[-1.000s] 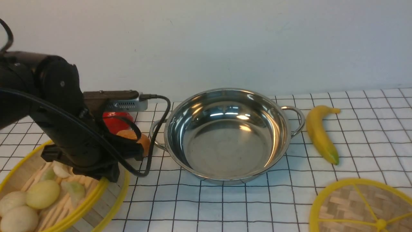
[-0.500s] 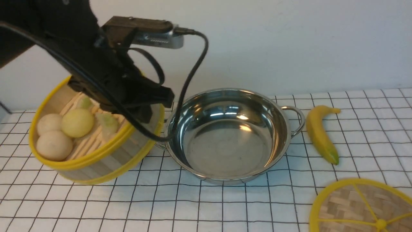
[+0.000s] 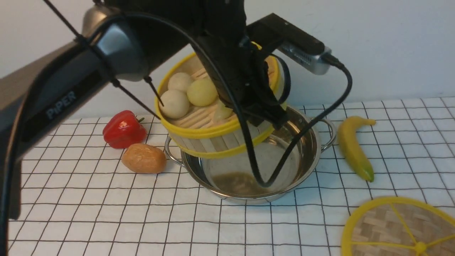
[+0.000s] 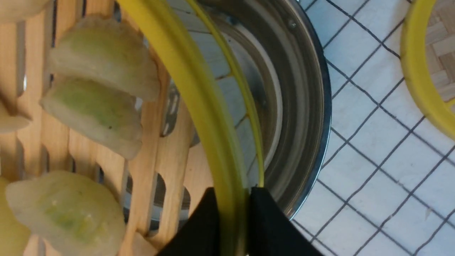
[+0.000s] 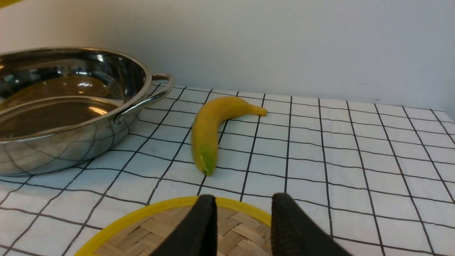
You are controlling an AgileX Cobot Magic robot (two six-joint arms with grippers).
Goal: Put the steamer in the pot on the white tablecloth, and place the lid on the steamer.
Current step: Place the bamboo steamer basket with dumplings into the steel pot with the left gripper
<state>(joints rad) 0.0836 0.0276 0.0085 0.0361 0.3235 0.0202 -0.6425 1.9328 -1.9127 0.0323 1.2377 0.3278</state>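
Counts: 1 pot (image 3: pixel 245 199), 1 steamer (image 3: pixel 206 144), 1 lid (image 3: pixel 391 227), 1 banana (image 3: pixel 352 145), 1 red pepper (image 3: pixel 123 133), 1 brown potato (image 3: pixel 144 158). All sit on or over the cloth (image 3: pixel 89 213), white w/ black grid. Inside the steamer the front view shows 3 round buns (image 3: pixel 174 104), two pale and one yellowish. The L wrist view shows 3 pale-green dumplings (image 4: pixel 92 113) on the slat floor.

Steamer: held in the air over the pot's left-rear part, tilted toward the camera and not seated. Its lower yellow band overlaps the pot's left rim in the front view.

L claw (image 4: pixel 233 193): clamped on the steamer's yellow rim, one finger inside the wall, one outside.

R claw (image 5: pixel 244 199): jaws apart, nothing between them, in the air short of the lid. It doesn't touch the weave.

Around the pot: pepper and potato to its left, close together, potato just beside the left handle. Banana lies just right of the right handle, apart from it. Lid is flat on the cloth, front-right of the pot, part cut off by the frame.

In the way: the L arm hides the steamer's right side and part of the pot's rear. A black cable (image 3: pixel 320 113) from the wrist cam loops down in the air in front of the pot.
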